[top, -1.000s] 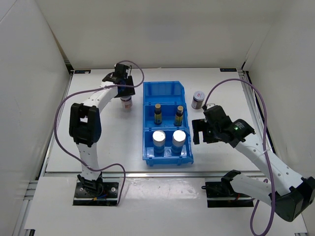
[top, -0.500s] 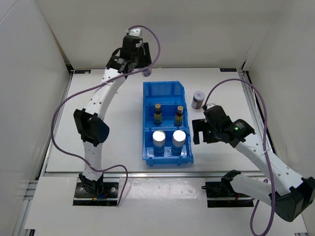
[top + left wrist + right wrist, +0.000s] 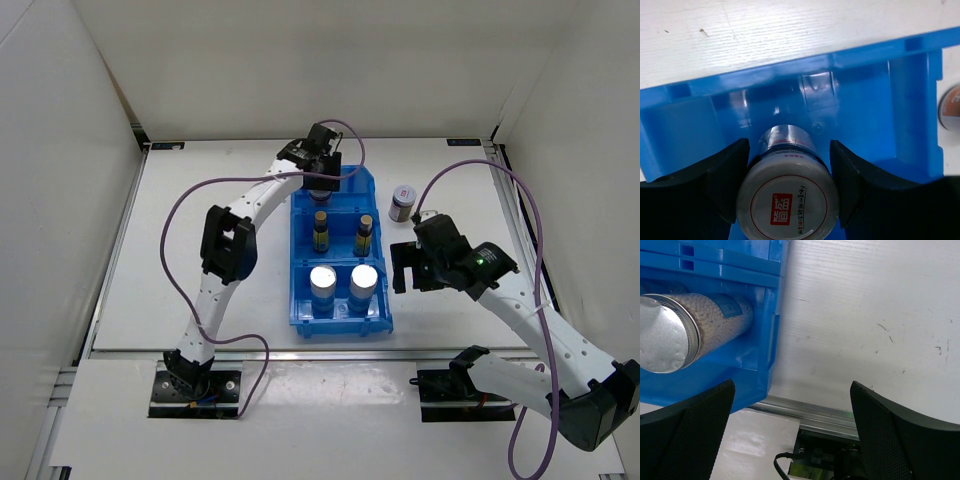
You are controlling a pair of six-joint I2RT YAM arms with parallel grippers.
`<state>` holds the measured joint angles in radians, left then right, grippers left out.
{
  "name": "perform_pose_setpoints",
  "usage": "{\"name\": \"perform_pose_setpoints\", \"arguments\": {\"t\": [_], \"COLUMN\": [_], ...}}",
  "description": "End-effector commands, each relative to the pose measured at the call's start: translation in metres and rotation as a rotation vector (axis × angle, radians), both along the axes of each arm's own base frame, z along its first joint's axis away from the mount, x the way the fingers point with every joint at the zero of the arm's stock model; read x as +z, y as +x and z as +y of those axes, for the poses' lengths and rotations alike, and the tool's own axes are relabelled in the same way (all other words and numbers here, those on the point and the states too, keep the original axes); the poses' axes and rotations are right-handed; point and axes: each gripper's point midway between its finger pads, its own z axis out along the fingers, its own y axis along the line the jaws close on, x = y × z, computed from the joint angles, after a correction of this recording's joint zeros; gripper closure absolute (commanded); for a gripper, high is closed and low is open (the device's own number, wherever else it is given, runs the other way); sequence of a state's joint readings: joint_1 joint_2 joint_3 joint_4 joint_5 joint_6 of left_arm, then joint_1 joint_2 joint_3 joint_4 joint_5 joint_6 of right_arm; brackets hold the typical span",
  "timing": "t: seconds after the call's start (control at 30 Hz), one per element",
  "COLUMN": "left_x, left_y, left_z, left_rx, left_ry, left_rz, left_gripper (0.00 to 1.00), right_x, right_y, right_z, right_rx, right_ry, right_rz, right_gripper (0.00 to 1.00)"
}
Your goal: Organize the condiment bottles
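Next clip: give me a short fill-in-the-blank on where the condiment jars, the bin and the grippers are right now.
1. The left gripper holds a pale-lidded jar over the ___ bin.
2. The second jar stands on the table to the bin's ___.
3. The right gripper is ___ and holds nothing.
4. Nearest the arms, the bin holds ___ silver-topped cylinders.
Missing words: blue; right; open; two.

From here I see a short dark glass jar [image 3: 788, 200], its pale lid ringed and stamped in red, between black fingers [image 3: 715, 175]. The plastic divided bin [image 3: 875, 100] is bright blue and the desk [image 3: 740, 30] white. The white-and-blue speckled cylinder [image 3: 715, 320] is silver-topped.
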<state>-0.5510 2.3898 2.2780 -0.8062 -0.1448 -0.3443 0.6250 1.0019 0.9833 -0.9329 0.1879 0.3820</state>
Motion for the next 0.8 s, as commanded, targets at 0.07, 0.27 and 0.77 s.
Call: {"name": "perform_pose_setpoints", "arguments": {"t": [0.07,0.27,0.77], "left_x": [0.048,0.03,0.178], "left_y": [0.023,0.02,-0.001], "left_z": [0.009,0.013,0.045], "left_rx": [0.055,0.053,0.094], "left_ry": [-0.031,0.003,-0.042], "left_rz": [-0.143,-0.113,-0.361], "left_gripper": [0.82,0.28,0.01], "right_x": [0.008,0.007,0.028], "right_y": [0.005,0.004,0.013], "right_z": [0.001,0.0,-0.013], "right_rx": [-0.007,-0.007,-0.08], "right_ry": [0.014,0.009,-0.025], "right_rz": [-0.044,-0.036,-0.093], "right_gripper": [0.01,0.01,0.01]}}
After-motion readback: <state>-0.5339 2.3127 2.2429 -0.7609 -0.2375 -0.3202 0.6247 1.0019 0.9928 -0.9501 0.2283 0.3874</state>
